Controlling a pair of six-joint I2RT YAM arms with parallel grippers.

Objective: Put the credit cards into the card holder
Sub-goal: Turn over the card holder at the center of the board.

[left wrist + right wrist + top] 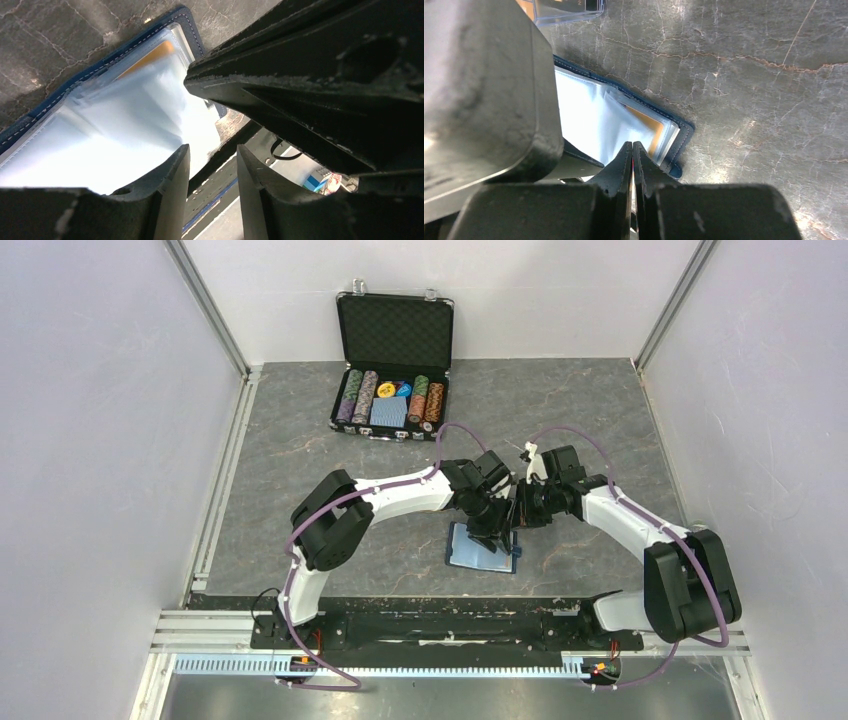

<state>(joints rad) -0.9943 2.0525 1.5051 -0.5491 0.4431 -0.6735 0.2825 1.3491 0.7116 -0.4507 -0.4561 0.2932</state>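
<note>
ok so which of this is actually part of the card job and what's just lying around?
Job: card holder, gold-orange card in its pocket.
Lying around: poker chip case, poker chips, blue patterned deck.

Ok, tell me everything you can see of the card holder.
The card holder lies open and flat on the grey table, near the middle front. Navy leather-like cover with pale stitching; clear, pale-blue sleeves inside, one showing an orange card. Both arms' jaws hang close over it; contact cannot be told.
</note>
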